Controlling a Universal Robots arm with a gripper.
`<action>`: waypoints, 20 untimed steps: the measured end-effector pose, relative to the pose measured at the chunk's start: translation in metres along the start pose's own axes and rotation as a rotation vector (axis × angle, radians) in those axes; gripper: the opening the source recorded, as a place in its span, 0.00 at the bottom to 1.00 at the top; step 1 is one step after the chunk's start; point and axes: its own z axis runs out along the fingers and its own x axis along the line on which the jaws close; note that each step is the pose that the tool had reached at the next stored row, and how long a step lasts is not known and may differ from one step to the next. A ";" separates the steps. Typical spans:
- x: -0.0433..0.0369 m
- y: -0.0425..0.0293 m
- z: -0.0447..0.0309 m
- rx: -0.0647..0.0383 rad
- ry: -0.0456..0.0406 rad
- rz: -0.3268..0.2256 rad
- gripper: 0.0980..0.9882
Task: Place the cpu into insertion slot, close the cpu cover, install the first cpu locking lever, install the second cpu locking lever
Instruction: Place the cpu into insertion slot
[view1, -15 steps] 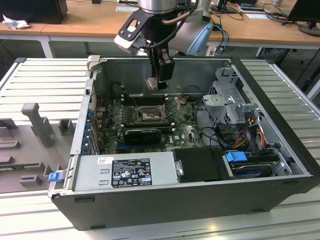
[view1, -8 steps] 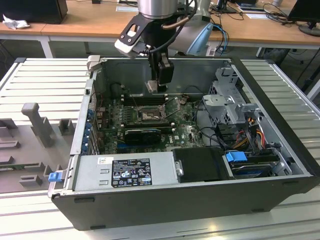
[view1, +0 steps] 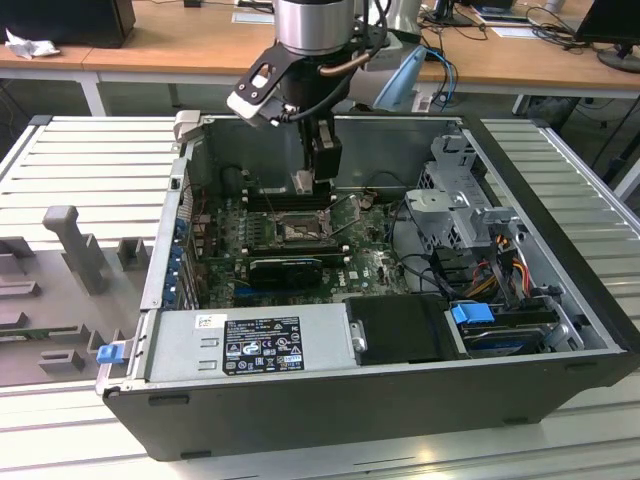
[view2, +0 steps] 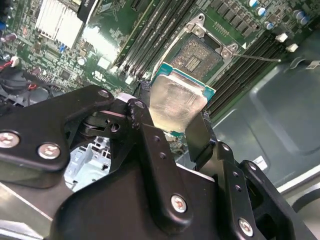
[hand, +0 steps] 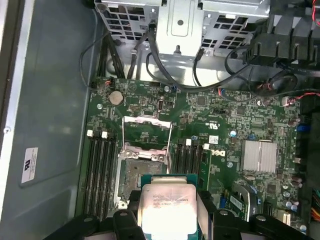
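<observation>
Observed count: one open computer case (view1: 560, 290) containing one green motherboard (hand: 220, 115). On the board are one insertion slot (view2: 202, 56), one cpu cover (hand: 145, 119), two banks of memory slots (hand: 99, 170), one finned heatsink (hand: 259, 156) and one coin cell (hand: 116, 97). One gripper (view2: 172, 115) grips one cpu (hand: 167, 210). Two blue tabs (view1: 108, 352) show in the exterior view's lower half.

The cpu (hand: 167, 204) is showing a smooth, softly shiny metal face — the gripper (view2: 172, 110) is appearing matt black, the motherboard (hand: 225, 125) glossy green.
</observation>
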 end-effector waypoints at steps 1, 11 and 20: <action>0.0009 -0.0004 0.0034 0.000 -0.0003 0.001 0.48; 0.0090 -0.0037 0.0439 -0.002 -0.0065 0.072 0.48; 0.0095 -0.0055 0.0622 -0.001 -0.0064 0.072 0.48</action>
